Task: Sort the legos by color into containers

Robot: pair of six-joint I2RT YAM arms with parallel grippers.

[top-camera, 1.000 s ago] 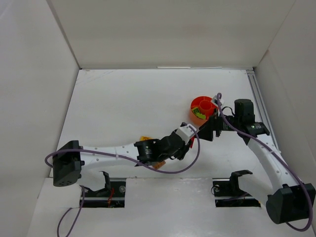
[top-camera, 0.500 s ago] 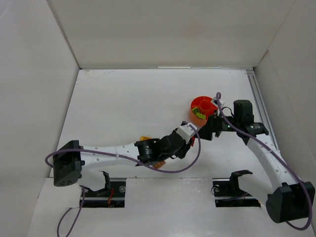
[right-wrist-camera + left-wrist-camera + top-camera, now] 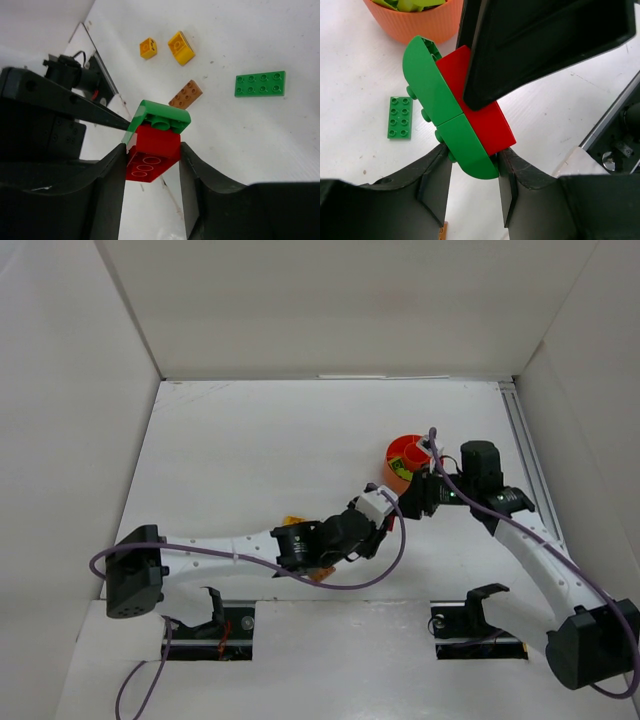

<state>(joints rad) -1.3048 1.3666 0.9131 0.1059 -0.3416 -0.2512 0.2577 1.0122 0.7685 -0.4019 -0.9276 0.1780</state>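
Note:
Two curved green bricks are stuck to a red brick (image 3: 482,120), and the stack hangs above the table. My left gripper (image 3: 472,180) is shut on the lower end of the stack. My right gripper (image 3: 152,165) comes from the opposite side, its fingers pressed on both sides of the red brick (image 3: 152,150), with the green bricks (image 3: 162,116) beyond it. In the top view the two grippers meet just in front of the orange-red bowl (image 3: 405,455). The bowl (image 3: 420,25) holds lime pieces (image 3: 410,4).
On the table lie a flat green plate (image 3: 260,84), two yellow bricks (image 3: 181,47) and a brown plate (image 3: 185,94). The green plate (image 3: 400,117) lies close to the bowl. An orange piece (image 3: 292,520) shows beside the left arm. White walls enclose the table.
My right gripper has barely moved, and its jaws have closed from wide open onto the red brick. The left gripper has kept its hold.

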